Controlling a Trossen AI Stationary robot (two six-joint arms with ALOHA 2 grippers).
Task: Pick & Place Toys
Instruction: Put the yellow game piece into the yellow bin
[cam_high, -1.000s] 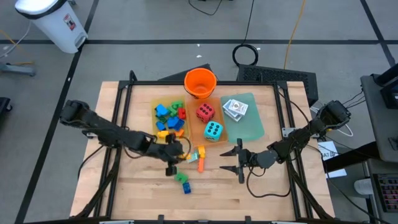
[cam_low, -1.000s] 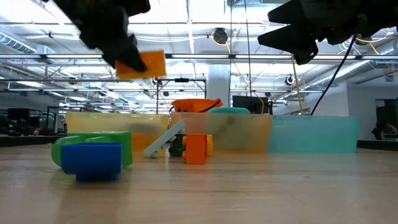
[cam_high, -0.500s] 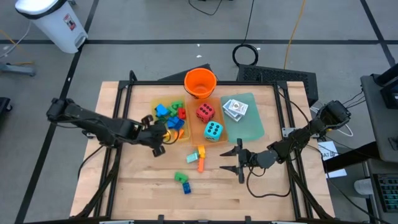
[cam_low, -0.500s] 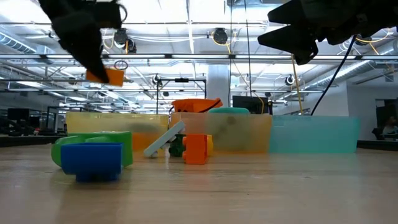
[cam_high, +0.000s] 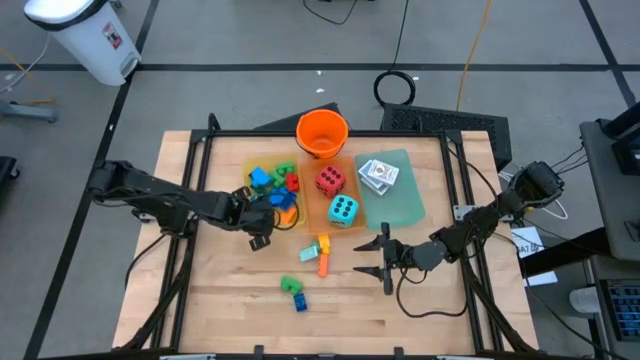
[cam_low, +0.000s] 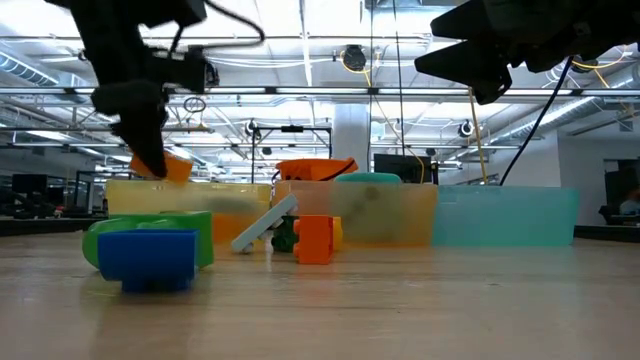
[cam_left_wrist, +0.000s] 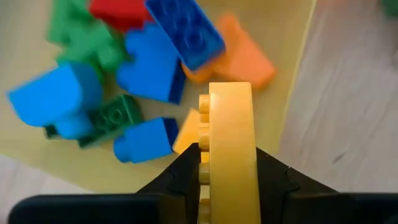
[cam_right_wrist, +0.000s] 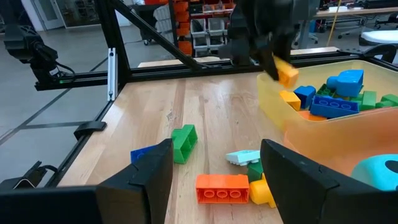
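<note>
Left gripper (cam_high: 262, 226) is clamped on a yellow brick (cam_left_wrist: 231, 149), its two dark fingers (cam_left_wrist: 180, 175) pressing the brick's sides. It hangs over the near edge of the yellow tray (cam_high: 249, 168), above the pile of bricks (cam_high: 272, 186) lying inside: blue, green, red and orange pieces heaped together. In the low view the held brick sits just above the tray's front wall.

Toward the front of the table (cam_high: 220, 300) from the yellow tray, a green brick (cam_high: 291, 286) and a blue brick (cam_high: 301, 303) lie touching each other on the bare wood, well apart from the tray. Nearer the tray's right front corner sit an orange brick (cam_high: 325, 262), a small yellow piece (cam_high: 322, 243) and a pale flat piece (cam_high: 308, 255), close together.

Just right of the yellow tray is the orange tray (cam_high: 310, 205), holding the red die (cam_high: 330, 180) and, in front of it, the teal die (cam_high: 343, 210). Behind both trays stands the orange bucket (cam_high: 322, 133). Next right again is the green tray (cam_high: 408, 205) with white card packs (cam_high: 378, 174) at its back.

Farthest right of the yellow tray, the right gripper (cam_high: 380, 258) hovers over bare wood in front of the green tray, fingers spread wide and holding nothing.
</note>
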